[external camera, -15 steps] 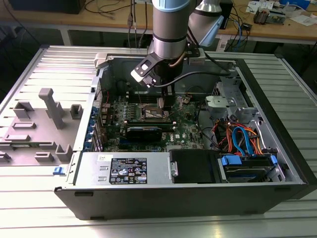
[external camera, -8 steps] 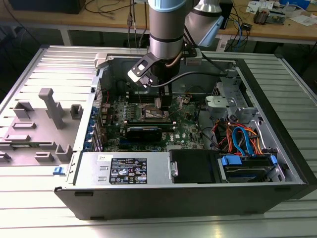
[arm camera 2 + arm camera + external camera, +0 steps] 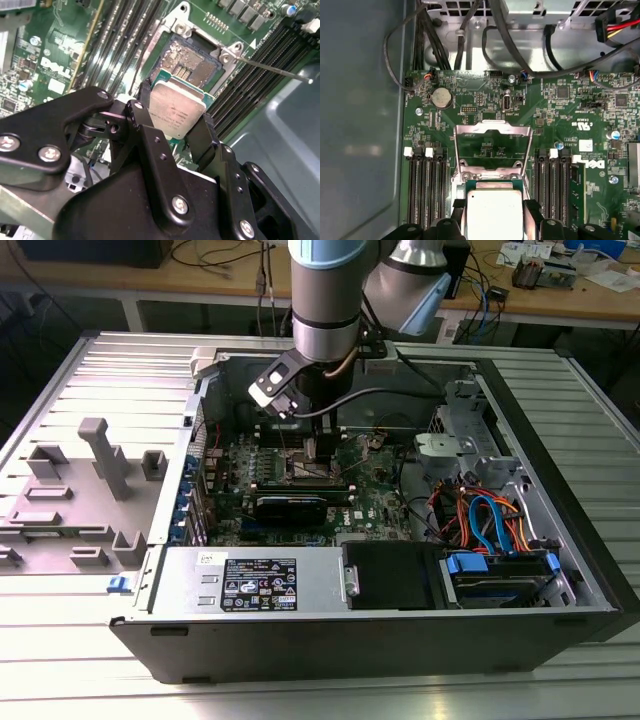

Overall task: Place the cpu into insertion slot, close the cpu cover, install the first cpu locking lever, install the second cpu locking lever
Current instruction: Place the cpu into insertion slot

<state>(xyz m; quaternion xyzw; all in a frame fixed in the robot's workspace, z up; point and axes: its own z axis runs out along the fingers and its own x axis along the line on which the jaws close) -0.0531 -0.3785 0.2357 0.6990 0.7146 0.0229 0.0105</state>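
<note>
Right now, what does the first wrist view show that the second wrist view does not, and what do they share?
First wrist view: the cpu cover lifted open and a round coin battery. Second wrist view: the insertion slot with bare contacts and a thin lever rod. In both wrist views: the gripper shut on the cpu, close to the slot.

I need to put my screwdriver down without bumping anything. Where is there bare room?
The ribbed table is bare between the computer case and the exterior view's lower edge. The grey fixture takes the exterior view's left. Inside is crowded: cables by the drive bay, fingers holding the cpu by the insertion slot.
</note>
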